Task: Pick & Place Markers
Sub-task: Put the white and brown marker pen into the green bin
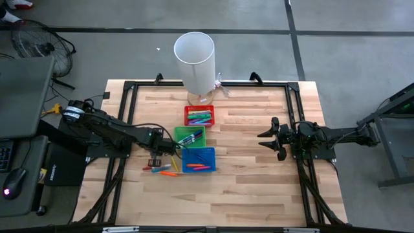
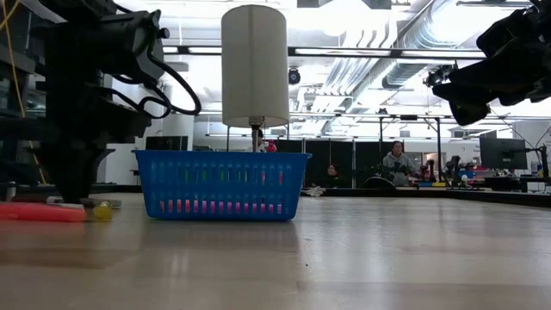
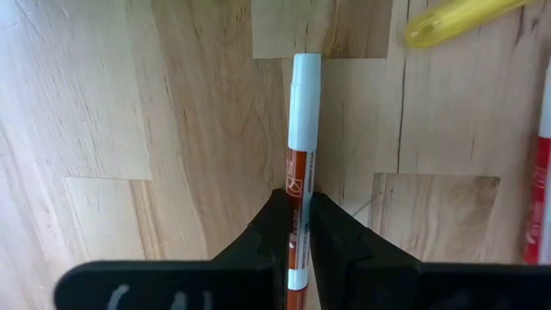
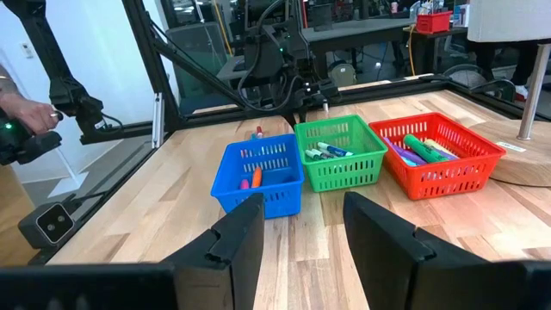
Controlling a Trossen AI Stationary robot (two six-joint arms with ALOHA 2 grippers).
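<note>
My left gripper stands over the table just left of the blue bin, shut on a white-and-brown marker. Around it, loose markers lie flat on the wood, among them a yellow one and a red one. More markers lie inside the red bin, the green bin and the blue bin. My right gripper hangs open over the table's right half, well away from the bins, which show in its wrist view. My left gripper pinches the marker's barrel at the brown label, one finger on each side, lying across the marker. The fingers come from above, pointing down. The white cap end sticks out past them; I cannot tell whether the marker is off the wood.
A tall white cylinder on a round base stands at the table's far edge, behind the red bin. A black frame runs around the tabletop. Bare wood lies between the bins and the right arm. People sit in the room beyond.
</note>
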